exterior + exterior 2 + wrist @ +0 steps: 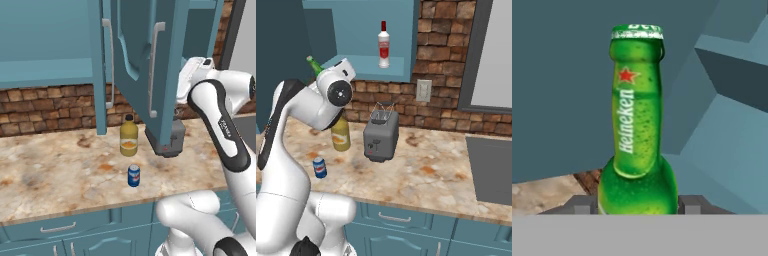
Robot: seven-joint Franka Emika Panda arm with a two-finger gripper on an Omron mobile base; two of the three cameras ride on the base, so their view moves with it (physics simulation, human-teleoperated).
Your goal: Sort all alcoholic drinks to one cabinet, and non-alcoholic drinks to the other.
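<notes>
The gripper (639,205) held the green bottle (637,125) by its body, raised near the open cabinet (363,35) left of the toaster (380,132). The juice bottle (129,136) and soda can (133,176) stood on the table (50,170), unsorted.

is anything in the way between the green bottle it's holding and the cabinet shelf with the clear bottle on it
Nothing visible. The slim green glass bottle is raised left of the open blue cabinet shelf; the clear red-capped bottle stands farther right.

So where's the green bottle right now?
The green bottle is held in the gripper, raised near the open cabinet, above the juice bottle.
</notes>
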